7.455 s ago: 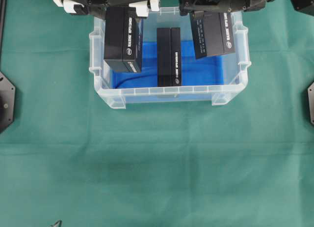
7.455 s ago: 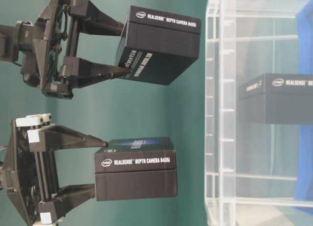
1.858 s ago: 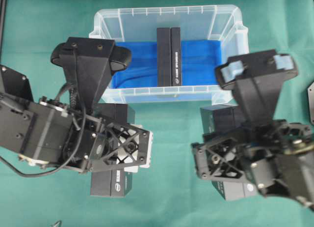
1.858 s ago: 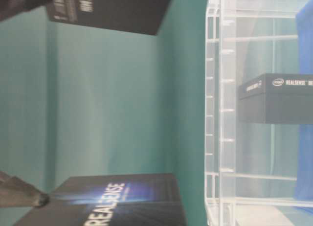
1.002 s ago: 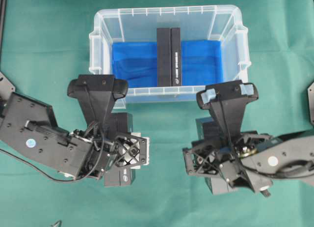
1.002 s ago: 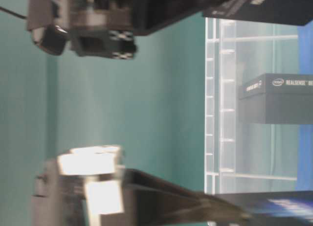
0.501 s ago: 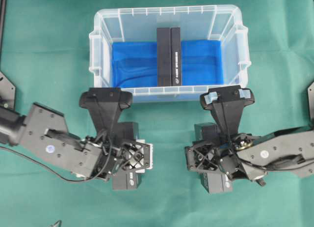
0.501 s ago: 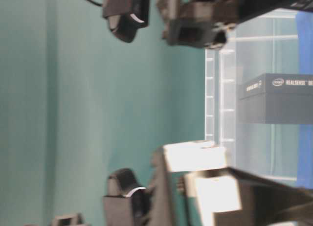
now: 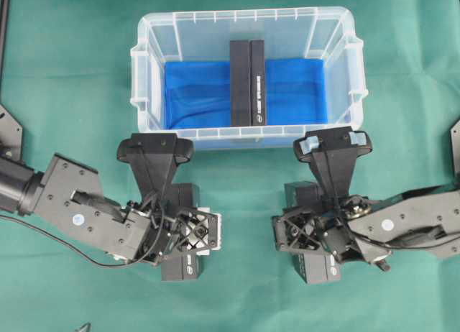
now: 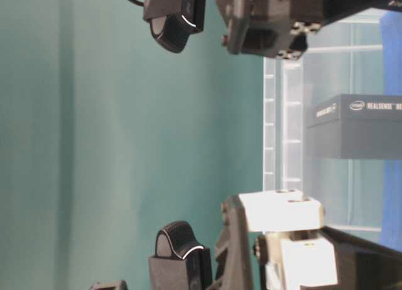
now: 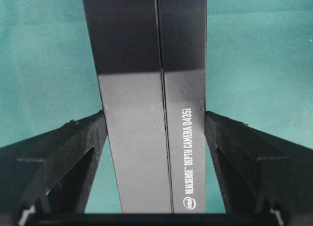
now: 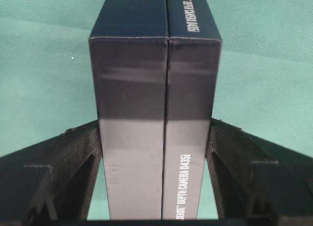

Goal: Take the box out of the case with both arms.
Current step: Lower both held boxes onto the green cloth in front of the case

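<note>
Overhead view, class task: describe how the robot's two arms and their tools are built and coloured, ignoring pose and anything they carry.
Both arms are black, with boxy links and open lattice frames at the wrist. The left tool has white parts at its frame, a thin black cable trailing off its arm and small round stickers on the links. The right tool is all black; pale blue patches mark the camera mount above it, and a round sticker marks its arm.

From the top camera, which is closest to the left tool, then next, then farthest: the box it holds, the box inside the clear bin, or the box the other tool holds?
1. The black rectangular cardboard box clamped in the left tool, lower left.
2. The black cardboard box clamped in the right tool, lower right.
3. The black cardboard box standing in the clear plastic bin, upper middle.

The last two are close; I'd hardly separate them.
</note>
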### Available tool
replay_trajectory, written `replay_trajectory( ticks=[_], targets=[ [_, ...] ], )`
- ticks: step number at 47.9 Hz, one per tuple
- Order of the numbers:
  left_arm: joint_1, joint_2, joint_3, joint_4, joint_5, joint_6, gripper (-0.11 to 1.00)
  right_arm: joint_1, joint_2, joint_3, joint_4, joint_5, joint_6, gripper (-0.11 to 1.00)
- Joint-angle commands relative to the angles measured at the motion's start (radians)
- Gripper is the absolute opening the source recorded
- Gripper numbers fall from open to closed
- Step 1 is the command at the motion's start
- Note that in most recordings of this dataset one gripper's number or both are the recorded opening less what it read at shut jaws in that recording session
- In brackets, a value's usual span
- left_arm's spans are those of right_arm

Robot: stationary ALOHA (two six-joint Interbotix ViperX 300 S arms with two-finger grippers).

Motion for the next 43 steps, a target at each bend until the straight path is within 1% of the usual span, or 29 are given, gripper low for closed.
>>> replay_trajectory(
  ticks=[1,11,14,19,23,24,26,28,31,33,43],
  targets=[
    [-0.003,-0.031,-0.012,0.002,-0.006,-0.002,0.64,0.000,-0.017,-0.011,-0.012,-0.005,0.000,0.67],
    [-0.005,-0.032,-0.009,-0.006,-0.025,0.000,0.64,0.002,-0.017,-0.011,-0.034,-0.012,0.000,0.67],
    [-0.005,-0.035,-0.005,-0.018,-0.029,0.002,0.64,0.002,-0.017,-0.011,-0.035,-0.011,0.000,0.67],
    [-0.009,-0.044,0.017,-0.052,-0.046,0.002,0.64,0.003,-0.017,-0.011,-0.035,-0.011,0.000,0.67],
    [-0.015,-0.052,0.031,-0.067,-0.061,0.000,0.65,0.003,-0.017,-0.011,-0.035,-0.009,0.002,0.67],
    [-0.017,-0.052,0.034,-0.067,-0.066,0.000,0.65,0.003,-0.017,-0.011,-0.035,-0.008,0.003,0.69],
    [-0.020,-0.054,0.035,-0.067,-0.072,-0.002,0.69,0.005,-0.017,-0.011,-0.035,-0.008,0.002,0.78],
    [-0.018,-0.052,0.032,-0.067,-0.078,-0.002,0.79,0.006,-0.017,-0.011,-0.035,-0.008,0.003,0.87],
    [-0.020,-0.051,0.028,-0.066,-0.081,0.000,0.89,0.005,-0.017,-0.011,-0.035,-0.005,0.005,0.95],
    [-0.020,-0.049,0.026,-0.064,-0.081,-0.002,0.91,0.005,-0.017,-0.011,-0.035,-0.005,0.005,0.96],
    [-0.020,-0.051,0.028,-0.064,-0.080,-0.003,0.89,0.005,-0.017,-0.012,-0.035,-0.003,0.005,0.93]
  ],
)
